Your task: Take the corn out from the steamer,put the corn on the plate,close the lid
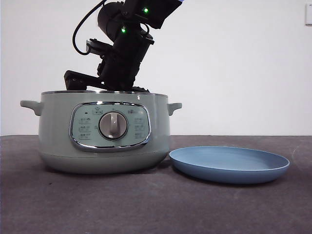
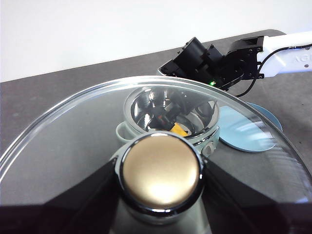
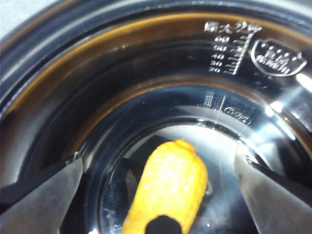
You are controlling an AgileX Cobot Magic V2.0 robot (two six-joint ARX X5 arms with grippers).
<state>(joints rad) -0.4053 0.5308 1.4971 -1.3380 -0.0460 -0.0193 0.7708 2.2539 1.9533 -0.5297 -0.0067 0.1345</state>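
Inside the steamer [image 3: 146,63], the stubby yellow-orange corn [image 3: 170,187] lies between the right gripper's [image 3: 158,183] spread jaws; the left gripper [image 2: 161,178] clamps the lid [image 2: 73,131] by its knob.

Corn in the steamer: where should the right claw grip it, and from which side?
Grip the corn across its thick middle, coming down at a slant through the steamer mouth. It lies flat on the pot floor, and the right claw hangs open with one jaw on each side of the cob. Avoid the tapered end; it would likely slip.

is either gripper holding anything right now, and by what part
Left gripper holds the lid by its knob. Right gripper is open around the corn, not gripping.
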